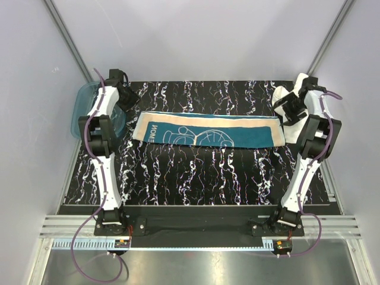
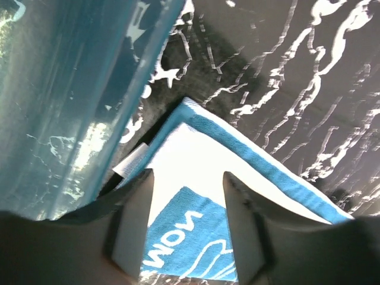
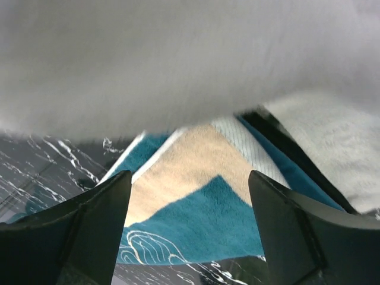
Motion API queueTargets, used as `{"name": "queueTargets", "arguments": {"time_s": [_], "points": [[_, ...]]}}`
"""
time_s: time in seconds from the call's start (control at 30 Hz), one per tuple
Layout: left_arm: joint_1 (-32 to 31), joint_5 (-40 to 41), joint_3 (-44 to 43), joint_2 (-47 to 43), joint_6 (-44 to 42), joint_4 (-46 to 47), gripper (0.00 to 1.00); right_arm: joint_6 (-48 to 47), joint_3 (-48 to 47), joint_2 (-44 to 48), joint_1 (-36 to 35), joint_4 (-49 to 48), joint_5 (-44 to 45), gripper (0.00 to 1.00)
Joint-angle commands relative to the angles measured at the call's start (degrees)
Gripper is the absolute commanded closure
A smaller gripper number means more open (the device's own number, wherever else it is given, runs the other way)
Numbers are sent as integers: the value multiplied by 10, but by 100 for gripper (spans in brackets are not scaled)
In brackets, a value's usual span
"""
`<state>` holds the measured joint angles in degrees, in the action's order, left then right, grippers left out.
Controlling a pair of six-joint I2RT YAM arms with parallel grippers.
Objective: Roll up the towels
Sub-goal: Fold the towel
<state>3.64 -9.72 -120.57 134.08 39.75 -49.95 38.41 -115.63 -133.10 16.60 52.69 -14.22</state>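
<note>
my left gripper [image 2: 187,178] released, empty | right gripper [image 3: 190,178] likewise | towel [image 1: 208,132] flat | I'd pinch both far corners level, roll tight, even

Left gripper [image 2: 187,181] hovers over the left end of the patterned towel [image 1: 208,132], jaws parted and empty; right gripper [image 3: 190,184] hovers over its right end, jaws wide.

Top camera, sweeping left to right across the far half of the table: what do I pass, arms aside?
Translucent teal plastic tub → flat cream-and-teal printed towel → bunched plain white terry towel.
</note>
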Motion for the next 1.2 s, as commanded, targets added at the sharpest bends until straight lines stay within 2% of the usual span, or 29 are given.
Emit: {"name": "queueTargets", "arguments": {"time_s": [0.0, 0.13, 0.23, 0.37, 0.4, 0.53, 0.63, 0.67, 0.73, 0.8, 1.17], "points": [[-1, -21, -2, -79, 7, 35, 42, -24, 3, 106, -3, 14, 18, 12], [-8, -36, -4, -107, 5, 36, 32, -60, 38, 187, -2, 28, 51, 10], [-15, -38, 7, -138, -4, 30, 10, -70, 156, 258, 4, 5, 81, 10], [-21, -63, 76, -222, -12, 35, 9, -28, 334, 355, 56, -91, 37, 14], [-22, -65, 124, -241, -24, 40, 9, -27, 361, 375, 70, -116, 31, 18], [-24, -79, 252, -347, -83, 59, 8, -42, 435, 373, 72, -131, 19, 26], [-24, -55, 326, -406, -163, 41, 8, -40, 461, 362, 72, -152, 9, 30], [-23, -22, 342, -427, -181, 27, 8, -39, 465, 359, 71, -158, 14, 31], [-23, 16, 411, -456, -174, 41, 8, -38, 471, 348, 71, -173, 12, 32], [-28, -16, 470, -510, -168, 102, 8, -33, 472, 332, 71, -185, 3, 34], [-47, -6, 521, -496, -155, 151, 10, -29, 474, 283, 70, -208, 15, 41]]}}
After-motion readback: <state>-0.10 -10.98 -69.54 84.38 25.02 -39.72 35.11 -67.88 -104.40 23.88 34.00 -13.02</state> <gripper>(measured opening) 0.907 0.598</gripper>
